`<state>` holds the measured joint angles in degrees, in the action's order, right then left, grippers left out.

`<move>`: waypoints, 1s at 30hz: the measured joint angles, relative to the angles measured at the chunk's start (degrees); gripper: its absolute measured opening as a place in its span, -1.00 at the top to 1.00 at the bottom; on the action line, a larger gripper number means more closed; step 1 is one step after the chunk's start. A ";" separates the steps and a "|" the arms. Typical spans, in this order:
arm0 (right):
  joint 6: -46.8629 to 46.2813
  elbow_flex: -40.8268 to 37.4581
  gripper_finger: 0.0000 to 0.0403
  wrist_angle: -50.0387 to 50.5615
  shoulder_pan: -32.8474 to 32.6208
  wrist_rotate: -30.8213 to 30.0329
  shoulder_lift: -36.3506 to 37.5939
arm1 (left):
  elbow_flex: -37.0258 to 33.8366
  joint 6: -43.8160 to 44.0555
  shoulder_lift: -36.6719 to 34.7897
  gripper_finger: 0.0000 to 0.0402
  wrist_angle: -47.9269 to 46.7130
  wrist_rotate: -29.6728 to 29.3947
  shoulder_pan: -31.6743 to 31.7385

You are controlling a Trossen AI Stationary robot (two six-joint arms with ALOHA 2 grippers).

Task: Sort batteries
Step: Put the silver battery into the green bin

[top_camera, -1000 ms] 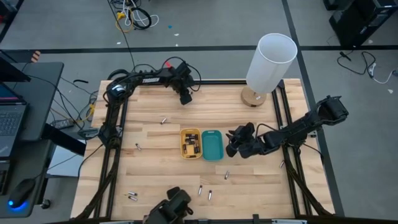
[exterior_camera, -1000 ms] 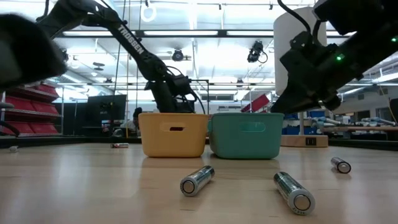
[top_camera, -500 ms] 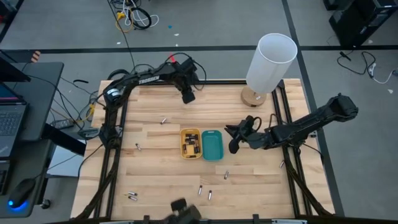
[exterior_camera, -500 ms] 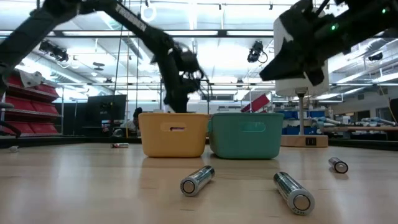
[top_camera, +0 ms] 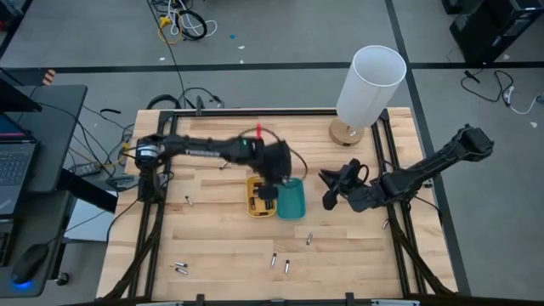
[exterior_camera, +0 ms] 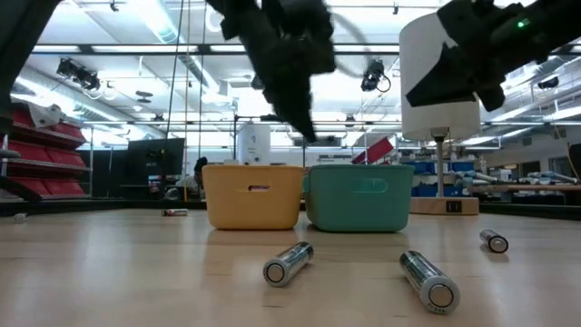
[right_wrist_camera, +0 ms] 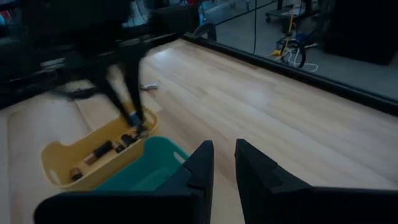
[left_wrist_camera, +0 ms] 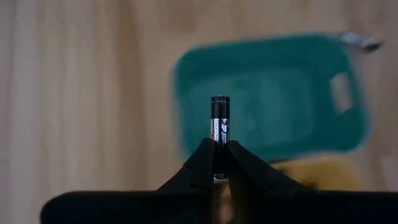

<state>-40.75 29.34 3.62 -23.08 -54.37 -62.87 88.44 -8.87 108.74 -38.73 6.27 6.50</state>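
left gripper (left_wrist_camera: 219, 163) swung over trays, clamping battery (left_wrist_camera: 219, 127) | right gripper (right_wrist_camera: 223, 163) slightly apart | teal tray (left_wrist_camera: 267, 93) blurred

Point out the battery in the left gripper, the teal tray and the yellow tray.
battery (left_wrist_camera: 219, 127): left wrist view, middle of the dark cell held upright between the fingers.
teal tray (exterior_camera: 357, 198): low view, front wall.
yellow tray (exterior_camera: 253, 198): low view, front wall below the handle slot.

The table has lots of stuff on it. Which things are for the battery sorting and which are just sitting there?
For the job:
- battery pinched in the left gripper
- loose batteries on the table
- yellow tray holding batteries
- teal tray

Just sitting there:
- white lamp
- laptop beside the table
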 joint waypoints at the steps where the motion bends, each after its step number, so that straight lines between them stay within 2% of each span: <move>1: -0.72 0.00 0.73 0.65 -0.37 0.00 0.00 | -0.02 0.73 0.13 0.81 1.65 -0.57 -1.38; 7: -2.91 0.00 0.75 1.28 -2.84 0.00 -0.02 | -0.13 6.40 0.30 0.79 6.34 -1.18 -5.64; 10: -3.27 0.00 0.74 1.28 -4.55 0.00 -0.02 | -0.13 7.83 0.43 0.72 6.26 -2.38 -6.35; 17: -3.92 0.00 0.76 1.26 -8.39 -2.88 -0.67 | -0.11 9.45 0.82 0.20 5.44 -3.62 -6.03; 21: -3.72 0.00 0.76 1.55 -9.12 -4.90 -1.73 | -0.11 11.19 -0.17 -0.06 -1.96 -8.13 -4.60; 25: -3.27 0.00 0.76 3.35 -8.69 -4.95 -1.75 | -0.54 12.19 -2.38 -0.25 -11.19 -12.11 -2.17; 30: -2.84 0.00 0.76 4.01 -8.56 -4.96 -1.75 | -8.06 12.20 -8.89 -0.37 -10.10 -13.10 0.29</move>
<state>-43.59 29.34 7.64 -31.64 -59.33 -64.62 80.38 3.33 99.85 -48.83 -6.83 6.79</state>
